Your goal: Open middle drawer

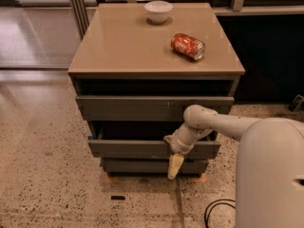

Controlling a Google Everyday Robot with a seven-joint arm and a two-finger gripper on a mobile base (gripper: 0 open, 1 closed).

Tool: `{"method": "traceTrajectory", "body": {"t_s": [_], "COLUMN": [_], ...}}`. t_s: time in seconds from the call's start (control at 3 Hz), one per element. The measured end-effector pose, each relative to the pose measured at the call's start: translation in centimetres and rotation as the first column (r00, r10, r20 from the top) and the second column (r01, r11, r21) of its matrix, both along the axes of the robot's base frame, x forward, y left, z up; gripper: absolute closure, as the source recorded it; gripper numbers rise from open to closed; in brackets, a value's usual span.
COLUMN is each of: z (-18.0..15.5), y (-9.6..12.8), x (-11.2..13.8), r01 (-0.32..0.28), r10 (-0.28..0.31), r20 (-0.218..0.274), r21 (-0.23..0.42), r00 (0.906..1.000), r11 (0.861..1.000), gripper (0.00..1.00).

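My gripper (175,166) hangs at the front of the middle drawer (128,149), right of its centre. The wrist sits at the drawer's top edge and the pale tip points down across the front and over the lowest front (137,166). The gripper is wide open, but I cannot tell whether it truly catches the edge or only rests against it.

The middle drawer is the second of three in the bench, and I judge it partly open. Its front stands forward of the lowest front, with a dark gap above it under the top front (128,108). Only some of its dark inside shows, so I read the travel as short and most of the pull as left to do.

The pull runs toward me over bare speckled floor (47,175), which is open to the left and ahead. A small dark scrap (118,197) lies on the floor ahead of the drawer, too low to matter, I think. To the right, my own arm (223,122) and base (270,175) crowd the drawer's corner, and a black cable (219,212) loops beside the base, so I would take care backing up.

On the bench top (118,46) a white bowl (158,11) stands at the back. A red can (188,46) lies on its side toward the right edge, and a jerk could set it rolling.
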State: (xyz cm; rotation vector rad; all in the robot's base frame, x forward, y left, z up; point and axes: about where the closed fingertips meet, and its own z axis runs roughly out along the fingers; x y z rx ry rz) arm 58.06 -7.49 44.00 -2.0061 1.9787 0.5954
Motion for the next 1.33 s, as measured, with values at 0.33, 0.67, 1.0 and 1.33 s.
{"method": "traceTrajectory", "body": {"t_s": [0.33, 0.67, 1.0, 1.33], "z": [0.1, -0.2, -0.2, -0.4], "y": [-0.1, -0.9, -0.9, -0.7], "x": [-0.8, -3.9, -3.9, -5.5], "r01": [-0.009, -0.018, -0.018, -0.020], "r10": [0.009, 0.019, 0.019, 0.020], "r20": [-0.012, -0.062, -0.062, -0.054], "r21": [0.005, 0.016, 0.016, 0.003], "r00": [0.9999, 0.9979, 0.9979, 0.9983], "r11": [1.000, 1.000, 1.000, 1.000], "gripper": [0.00, 0.00, 0.00, 0.00]}}
